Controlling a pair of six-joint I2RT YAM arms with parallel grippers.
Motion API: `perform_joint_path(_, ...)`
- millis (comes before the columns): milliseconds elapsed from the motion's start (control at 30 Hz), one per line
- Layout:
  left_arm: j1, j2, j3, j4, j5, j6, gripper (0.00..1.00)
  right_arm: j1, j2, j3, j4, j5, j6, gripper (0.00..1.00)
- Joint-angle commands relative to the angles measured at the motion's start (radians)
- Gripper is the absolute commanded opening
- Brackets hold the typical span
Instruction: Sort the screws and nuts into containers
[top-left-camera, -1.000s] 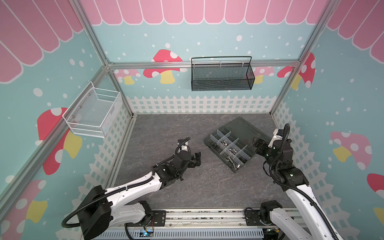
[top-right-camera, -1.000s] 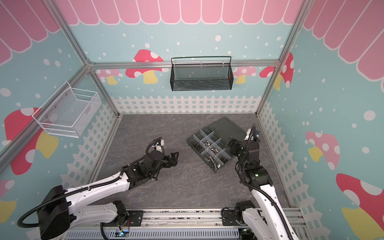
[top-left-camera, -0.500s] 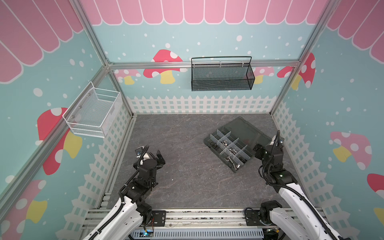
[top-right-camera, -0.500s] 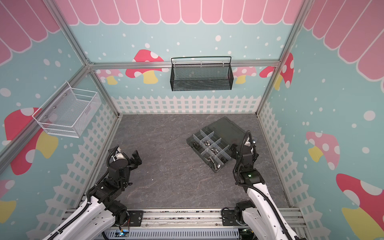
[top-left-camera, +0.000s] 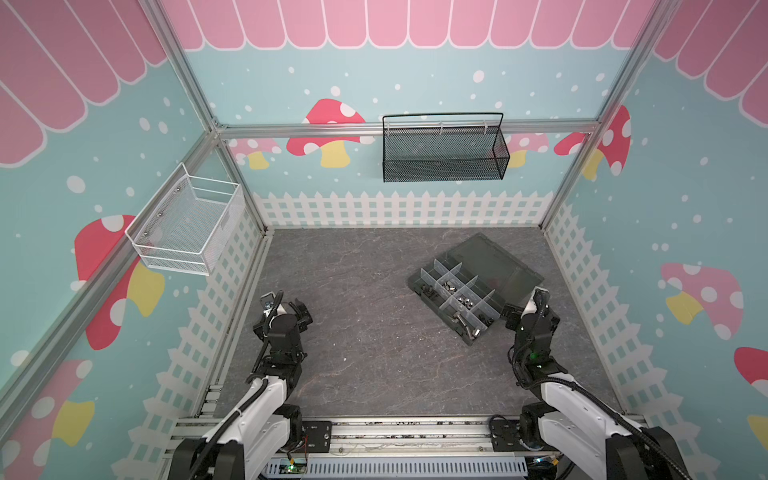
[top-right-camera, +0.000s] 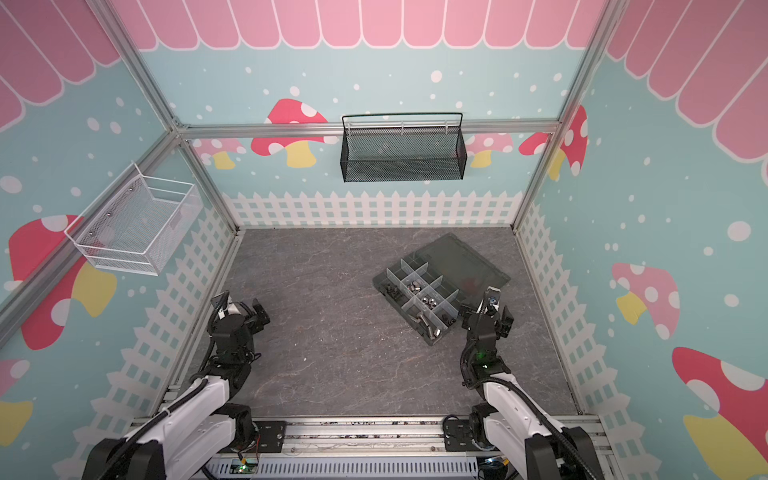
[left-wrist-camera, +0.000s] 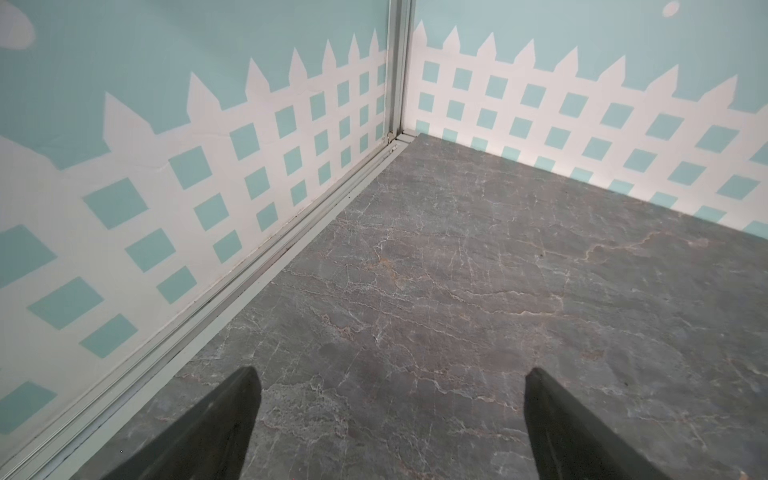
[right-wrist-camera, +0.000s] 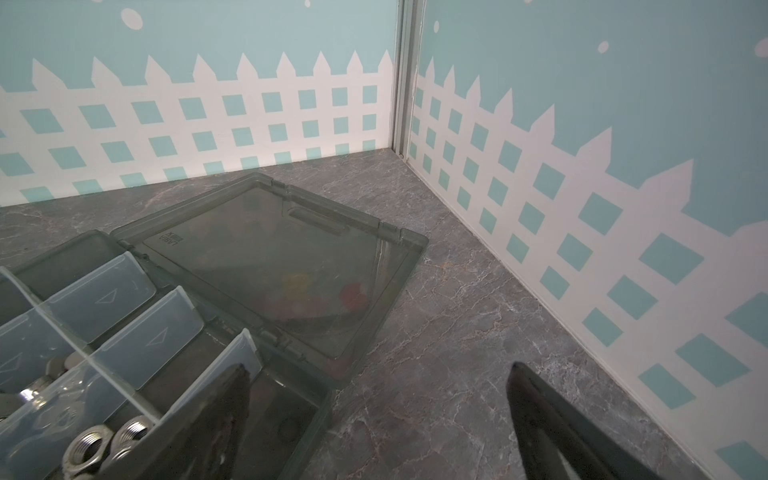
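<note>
Right of centre on the grey table (top-left-camera: 365, 316): organizer box (top-left-camera: 445, 268), its lid (top-left-camera: 494, 266) folded flat open toward the back right corner. Near-end compartments hold the screws (top-left-camera: 460, 321); those around the middle hold the nuts (right-wrist-camera: 95, 446), a small silver cluster plain in the right wrist view. Dark pieces in the far-left compartments are too small to name. No loose hardware seen on the table, only one tiny dark speck near the middle, and I cannot tell what it is.

Long axis of the box: diagonal, far-left to near-right, near end pointing at the right arm. Hinge on the long side toward the right wall. The screws lie on their sides; which way the shanks point is too fine to read.

Nearer arm: the right gripper (right-wrist-camera: 378, 368), jaws spread wide, nothing between them. It hangs just beside the box's near-right corner, one finger seen against the corner compartment, the other over bare table. The box lies ahead of it and toward the table's middle.

Far arm: the left gripper (left-wrist-camera: 390, 376), likewise spread and empty, low over bare table by the left wall, well apart from the box.

Judgement: sorting looks finished or nearly so. Any further touch on the box falls to the right arm, and a finger clipping a thin divider could shift the light box.
</note>
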Motion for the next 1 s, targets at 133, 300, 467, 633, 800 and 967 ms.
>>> perform_joint_path(133,0.045,0.212,0.004,0.405,0.191,0.057,1.00,-0.052,0.153,-0.039,0.365,-0.053,-0.105,0.98)
perform_joint_path(300,0.082,0.358,0.011,0.574,0.268,0.043,1.00,-0.070,0.243,-0.038,0.459,-0.086,-0.121,0.98)
perform_joint_path(467,0.097,0.494,0.021,0.717,0.347,0.047,1.00,-0.087,0.319,-0.030,0.522,-0.119,-0.143,0.98)
perform_joint_path(633,0.101,0.562,0.067,0.712,0.442,0.075,1.00,-0.112,0.380,-0.029,0.606,-0.189,-0.189,0.98)
perform_joint_path(800,0.099,0.546,0.145,0.526,0.517,0.113,1.00,-0.125,0.471,-0.022,0.691,-0.269,-0.216,0.98)
perform_joint_path(967,0.068,0.540,0.186,0.433,0.454,0.133,1.00,-0.137,0.573,-0.016,0.793,-0.361,-0.256,0.98)
